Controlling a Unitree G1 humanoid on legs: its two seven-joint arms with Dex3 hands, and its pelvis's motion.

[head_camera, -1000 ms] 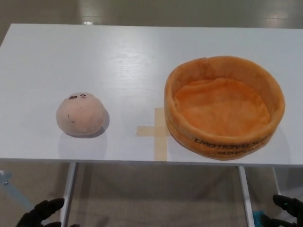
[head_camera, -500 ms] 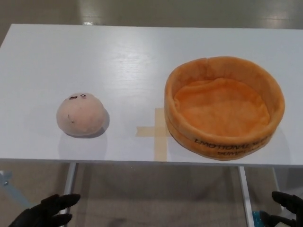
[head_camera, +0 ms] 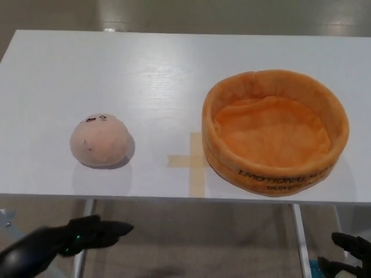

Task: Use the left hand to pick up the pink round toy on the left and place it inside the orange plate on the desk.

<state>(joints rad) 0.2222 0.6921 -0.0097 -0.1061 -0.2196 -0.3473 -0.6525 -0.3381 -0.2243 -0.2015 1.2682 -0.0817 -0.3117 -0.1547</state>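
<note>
From the head view, the pink round toy (head_camera: pixel 99 139) sits on the left part of the white table (head_camera: pixel 145 75), its small face marks turned upward, well apart from the orange plate (head_camera: pixel 275 130), a soft, high-walled round dish on the right with dark lettering on its near wall. A tan tape cross (head_camera: pixel 192 161) lies between them, near the table's front edge. Below that edge, the left hand (head_camera: pixel 69 238) hangs low with its fingers apart and reaching forward, holding nothing. The right hand (head_camera: pixel 343 260) shows only partly at the bottom corner; it is spread open.
</note>
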